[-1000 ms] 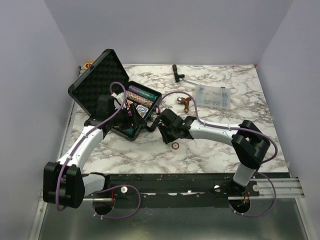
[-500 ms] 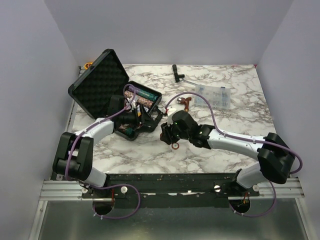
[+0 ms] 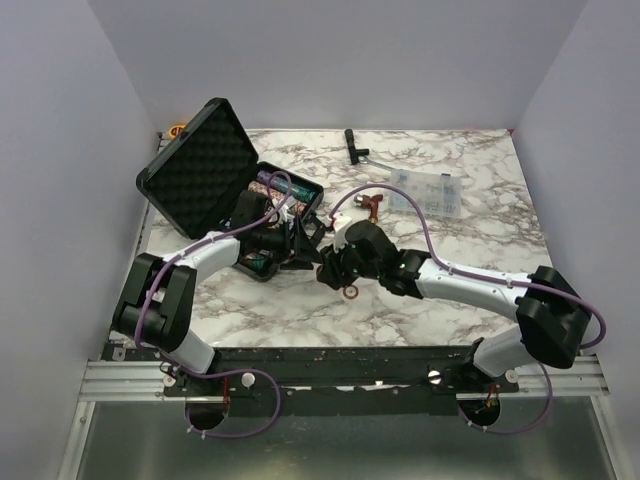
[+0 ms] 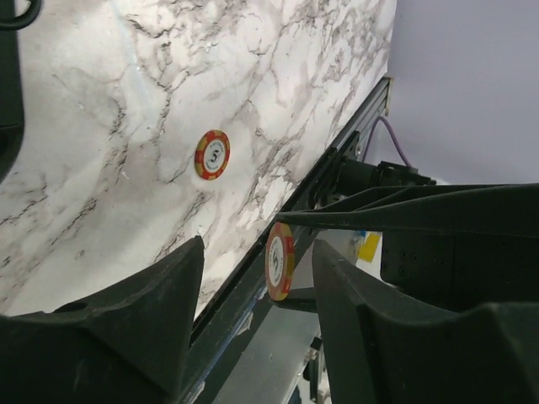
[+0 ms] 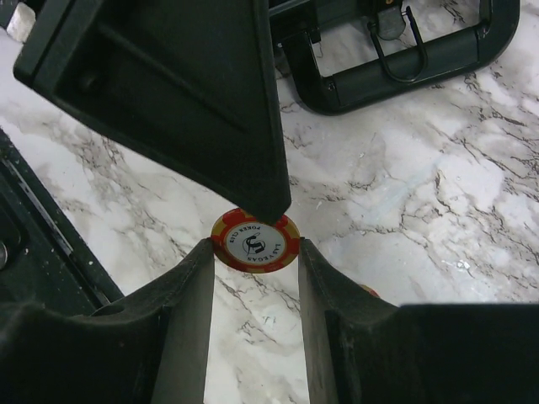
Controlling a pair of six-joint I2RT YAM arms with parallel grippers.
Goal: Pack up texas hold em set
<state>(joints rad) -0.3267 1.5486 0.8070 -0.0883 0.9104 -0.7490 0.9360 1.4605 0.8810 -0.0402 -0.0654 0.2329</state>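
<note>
Marble-patterned table (image 3: pixel 300 310) carries an open black briefcase (image 3: pixel 190 175) at your far left. Its egg-crate foam lid is tilted up, and rows of poker chips (image 3: pixel 283 190) sit in the base. Both arms meet just in front of the case's near right corner.

Your right gripper (image 5: pixel 254 249) pinches a red-and-yellow poker chip (image 5: pixel 253 242) by its rim between both fingertips, above the table. Your left gripper (image 4: pixel 261 249) is partly spread, one finger on each side of that chip, with a gap showing at both. In the right wrist view one left finger's tip overlaps the chip's upper rim, and you cannot tell whether it touches.

A second chip (image 4: pixel 212 154) lies flat on the marble near the grippers. A clear compartment box (image 3: pixel 425 190) sits well apart, at the far right.
</note>
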